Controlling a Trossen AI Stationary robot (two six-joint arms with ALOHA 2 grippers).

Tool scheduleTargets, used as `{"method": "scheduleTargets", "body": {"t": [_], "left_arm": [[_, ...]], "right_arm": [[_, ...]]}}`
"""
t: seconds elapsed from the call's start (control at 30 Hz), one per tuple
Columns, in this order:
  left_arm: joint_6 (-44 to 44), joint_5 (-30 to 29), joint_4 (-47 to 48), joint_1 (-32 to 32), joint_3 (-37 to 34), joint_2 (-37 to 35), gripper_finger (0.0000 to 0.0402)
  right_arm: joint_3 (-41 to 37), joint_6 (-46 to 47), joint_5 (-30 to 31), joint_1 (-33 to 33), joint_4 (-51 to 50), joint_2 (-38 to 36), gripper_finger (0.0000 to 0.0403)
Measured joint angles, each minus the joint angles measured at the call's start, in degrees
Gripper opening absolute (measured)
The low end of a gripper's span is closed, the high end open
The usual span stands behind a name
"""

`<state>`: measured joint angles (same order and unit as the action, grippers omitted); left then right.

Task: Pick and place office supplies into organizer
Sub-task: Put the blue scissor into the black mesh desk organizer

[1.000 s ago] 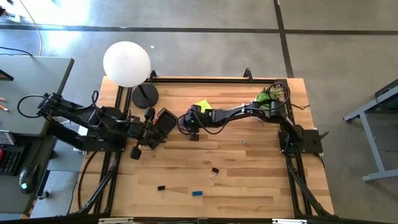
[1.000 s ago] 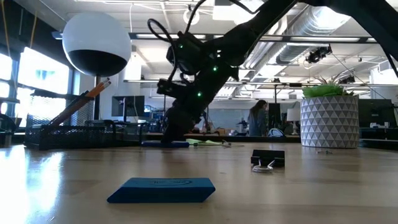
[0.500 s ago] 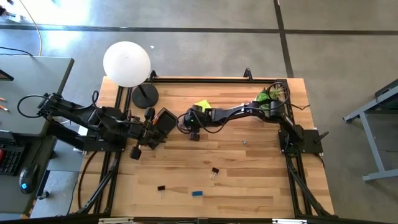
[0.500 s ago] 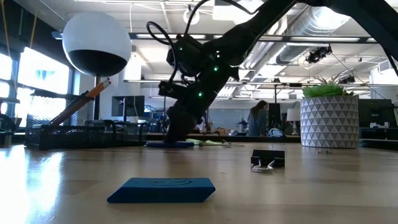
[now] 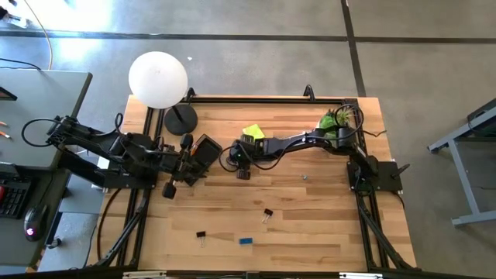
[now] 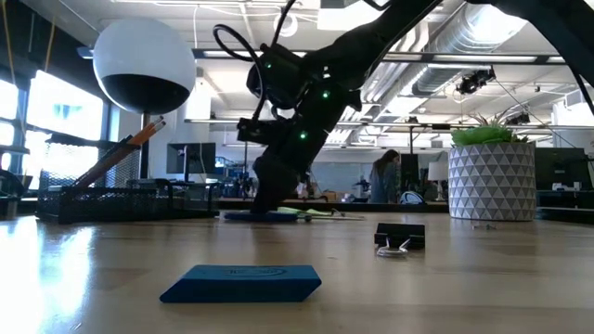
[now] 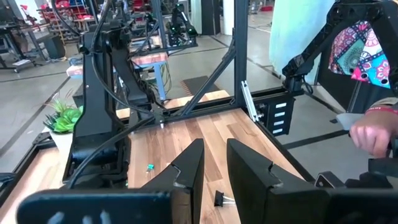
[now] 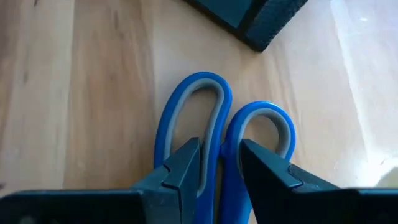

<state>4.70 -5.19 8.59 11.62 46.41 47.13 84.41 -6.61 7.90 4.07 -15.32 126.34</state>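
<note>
The right gripper (image 8: 219,163) is down at the table's centre, its narrowly parted fingers (image 8: 180,168) straddling the inner handle bars of the scissors (image 8: 221,134), which lie flat on the wood. The organizer (image 5: 203,149) sits just at the scissors' 9 o'clock; the sticky pad (image 5: 253,132) at their 1 o'clock. The left gripper (image 7: 212,168) hovers by the organizer, slightly open, holding nothing. Two clips (image 5: 267,212) and the eraser (image 5: 246,241) lie toward 6 o'clock.

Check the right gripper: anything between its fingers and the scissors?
Nothing. In the right wrist view the right gripper straddles the blue scissors handles on the table, its fingers at the inner loop edges.
</note>
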Motion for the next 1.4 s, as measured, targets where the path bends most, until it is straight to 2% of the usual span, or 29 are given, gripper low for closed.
{"method": "scheduleTargets", "body": {"t": [0.23, 0.33, 0.63, 0.87, 1.0, 1.1, 1.2, 1.4], "left_arm": [[0.91, -0.01, 0.18, 0.02, 0.00, 0.00, 0.0060], [0.93, 0.00, 0.17, 0.01, 0.00, -0.02, 0.0060], [1.06, 0.00, 0.25, 0.00, 0.00, -0.01, 0.0060], [1.06, 0.00, 0.48, 0.01, 0.00, -0.04, 0.0060], [1.02, 0.19, 0.73, 0.02, 0.00, -0.73, 0.0060], [0.37, 2.51, 1.30, 0.02, 0.00, -2.40, 0.0060], [-1.25, 4.50, 2.18, 0.02, 0.00, -5.06, 0.0060], [-2.20, 5.62, 5.84, 0.02, 0.04, -10.97, 0.0060]], "right_arm": [[-0.14, -1.38, 0.70, -0.21, -2.88, -1.27, 0.0048], [-0.17, -1.47, 2.02, -0.23, -3.47, -1.81, 0.0036], [-0.45, 0.75, 4.56, -2.15, -7.66, -9.62, 0.0028], [-0.36, 1.27, 11.69, -6.88, -8.22, -17.77, 0.0028], [-0.28, 1.16, 17.58, -10.06, -6.23, -21.37, 0.0028], [-0.28, -1.59, 18.84, -11.93, 0.30, -22.73, 0.0028], [-0.28, -6.33, 15.18, -12.73, 10.37, -22.67, 0.0028], [-0.19, -10.58, 0.81, -11.54, 28.24, -20.07, 0.0028]]}}
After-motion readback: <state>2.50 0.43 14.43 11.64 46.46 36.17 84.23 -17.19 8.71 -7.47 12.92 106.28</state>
